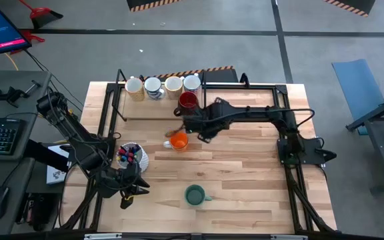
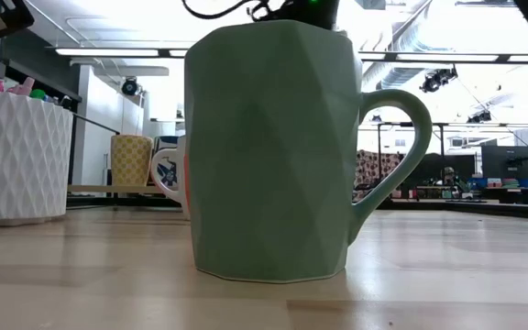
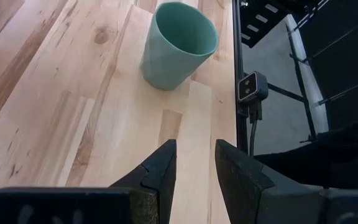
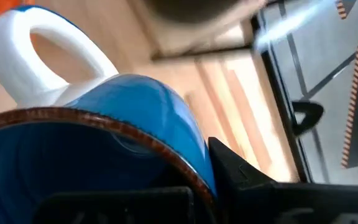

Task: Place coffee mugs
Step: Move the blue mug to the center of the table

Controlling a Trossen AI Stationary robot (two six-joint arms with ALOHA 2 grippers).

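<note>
High view: four pale mugs [image 1: 163, 86] in a row along the table's [image 1: 245, 187] far edge, a dark red mug [image 1: 187, 101] just in front of them. Orange mug [image 1: 179, 141] mid-table. Green mug [image 1: 195, 195] near the front edge, upright, standing free. Right gripper [image 1: 187, 124], jaws clamped on the rim of a blue mug [image 4: 104, 124], above the orange mug. Left gripper [image 1: 133, 191], jaws parted and empty, near the white pen holder [image 1: 133, 157].

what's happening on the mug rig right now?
Right gripper is shut on a blue mug over mid-table, beside the orange mug. Four pale mugs line the far edge, with the dark red mug just in front. Left gripper is open and empty, near the green mug.
</note>
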